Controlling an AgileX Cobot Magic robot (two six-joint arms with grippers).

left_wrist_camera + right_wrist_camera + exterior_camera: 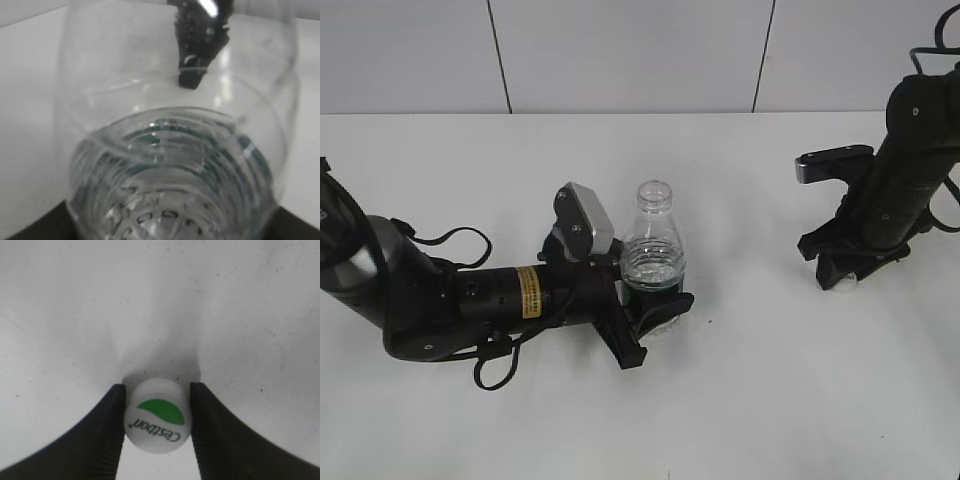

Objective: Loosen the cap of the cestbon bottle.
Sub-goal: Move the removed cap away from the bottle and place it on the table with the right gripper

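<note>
The cestbon bottle (pixel 653 250) stands upright on the white table, part full of water, and its neck (pixel 654 190) is open with no cap on it. My left gripper (pixel 645 305) is shut on its lower body at the dark green label. The bottle fills the left wrist view (pixel 175 165). My right gripper (pixel 840 272) is low over the table at the right, far from the bottle. In the right wrist view its fingers (pixel 157 385) are opening around the white cap (pixel 158 415) with the green mark, just above the table. The cap is mostly hidden in the exterior view.
The white table (pixel 740 400) runs to a pale panelled wall (pixel 620 50) at the back. The left arm lies along the table at the left. My right arm shows through the bottle in the left wrist view (pixel 197 40).
</note>
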